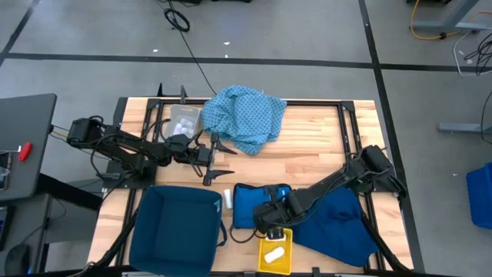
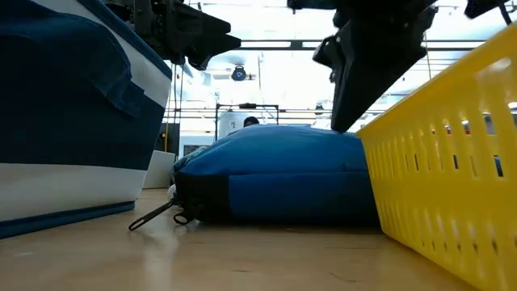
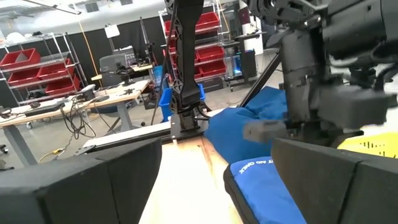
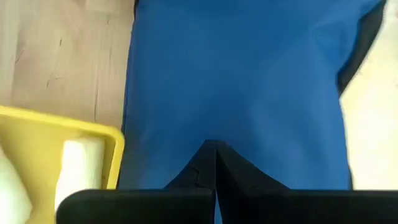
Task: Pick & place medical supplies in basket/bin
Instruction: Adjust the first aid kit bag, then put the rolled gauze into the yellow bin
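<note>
- Left gripper (image 1: 217,160) hangs spread and empty above mid-table, between the dark blue bin (image 1: 175,231) and the light-blue cloth (image 1: 244,117); keep it parked there.
- A white roll (image 1: 228,199) lies loose just beside the pouch (image 1: 255,205); probably the next pick.
- Right gripper (image 1: 270,224) is clenched on the fabric of the pouch beside the yellow basket (image 1: 276,253), where white rolls (image 4: 79,171) already lie. Shift the pouch, then let go.
</note>
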`<move>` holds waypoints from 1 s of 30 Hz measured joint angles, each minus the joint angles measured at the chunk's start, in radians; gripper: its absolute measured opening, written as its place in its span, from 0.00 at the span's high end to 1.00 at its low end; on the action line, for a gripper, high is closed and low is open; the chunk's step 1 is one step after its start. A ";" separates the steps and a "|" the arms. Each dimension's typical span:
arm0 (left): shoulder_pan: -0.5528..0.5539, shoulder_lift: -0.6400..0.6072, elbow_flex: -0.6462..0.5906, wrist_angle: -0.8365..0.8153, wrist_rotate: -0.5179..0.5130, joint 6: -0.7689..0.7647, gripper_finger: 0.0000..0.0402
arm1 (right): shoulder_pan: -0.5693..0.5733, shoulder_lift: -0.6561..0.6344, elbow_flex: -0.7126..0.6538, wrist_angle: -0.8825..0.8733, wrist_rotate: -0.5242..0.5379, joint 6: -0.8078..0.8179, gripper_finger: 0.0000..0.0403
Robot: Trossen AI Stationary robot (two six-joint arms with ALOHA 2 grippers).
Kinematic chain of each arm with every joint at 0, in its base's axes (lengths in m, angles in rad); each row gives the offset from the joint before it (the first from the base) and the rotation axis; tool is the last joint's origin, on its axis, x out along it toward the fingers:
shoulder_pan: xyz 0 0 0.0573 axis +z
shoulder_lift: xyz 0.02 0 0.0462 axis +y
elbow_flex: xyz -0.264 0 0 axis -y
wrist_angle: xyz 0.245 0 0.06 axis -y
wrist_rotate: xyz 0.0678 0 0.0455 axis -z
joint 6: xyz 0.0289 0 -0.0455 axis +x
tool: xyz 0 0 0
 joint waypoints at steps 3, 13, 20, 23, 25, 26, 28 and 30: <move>0.000 0.000 0.000 -0.006 0.000 -0.005 0.23 | -0.020 0.010 -0.034 0.008 -0.008 0.001 1.00; 0.000 0.000 0.000 -0.017 -0.002 -0.007 0.23 | -0.076 0.016 -0.066 -0.175 0.162 0.147 1.00; 0.000 0.000 0.000 -0.044 -0.004 -0.031 0.23 | -0.126 0.014 -0.071 -0.376 0.277 0.257 1.00; 0.000 0.000 0.000 -0.108 0.007 -0.041 0.24 | -0.127 -0.006 -0.070 -0.356 0.350 0.236 1.00; 0.000 0.000 0.015 -0.190 0.021 -0.045 0.25 | -0.121 -0.018 -0.070 -0.318 0.369 0.185 0.99; -0.001 0.000 0.030 -0.250 0.022 -0.046 0.25 | -0.117 -0.022 -0.070 -0.294 0.370 0.153 0.98; -0.006 0.000 0.072 -0.376 0.020 -0.048 0.27 | -0.113 -0.038 -0.070 -0.235 0.376 0.098 0.94; -0.017 0.000 0.114 -0.495 0.018 -0.033 0.29 | -0.110 -0.045 -0.068 -0.178 0.386 0.054 0.90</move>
